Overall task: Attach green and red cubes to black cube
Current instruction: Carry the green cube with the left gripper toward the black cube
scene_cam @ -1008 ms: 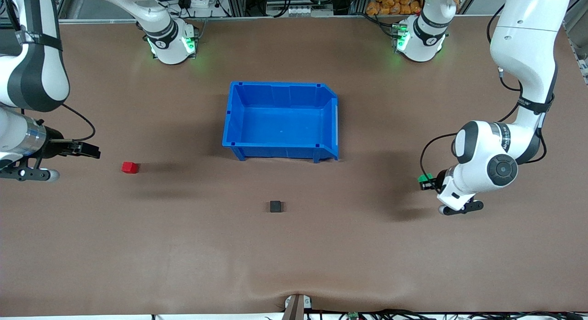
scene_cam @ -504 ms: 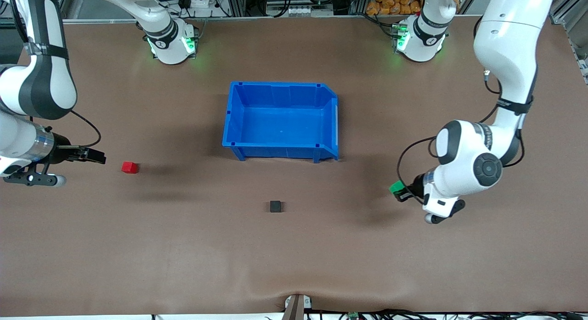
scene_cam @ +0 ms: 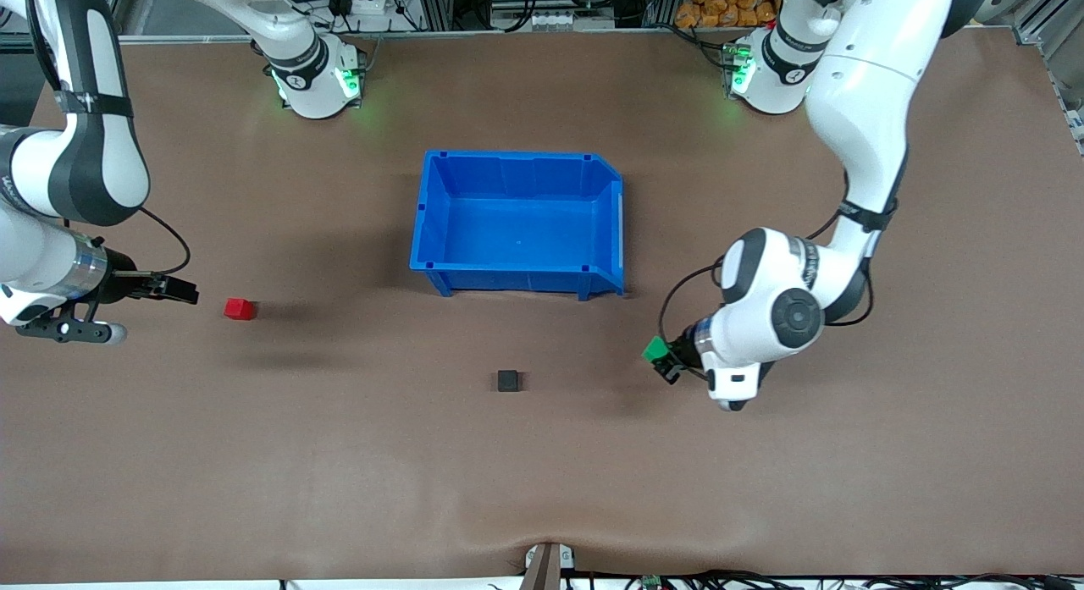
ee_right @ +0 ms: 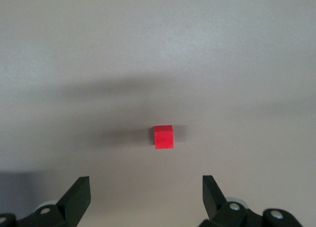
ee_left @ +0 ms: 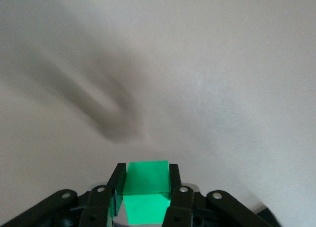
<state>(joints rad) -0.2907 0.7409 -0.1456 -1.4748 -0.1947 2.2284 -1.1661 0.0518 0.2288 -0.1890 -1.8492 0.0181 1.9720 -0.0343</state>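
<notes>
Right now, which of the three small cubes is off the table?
The green cube, clamped in the left gripper above the table. The red cube and black cube both sit on the table.

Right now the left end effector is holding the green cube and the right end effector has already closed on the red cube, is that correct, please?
Not quite. The left end effector does hold the green cube, but the right end effector is open and holds nothing. The right wrist view shows the red cube lying on the table, apart from the fingers.
</notes>
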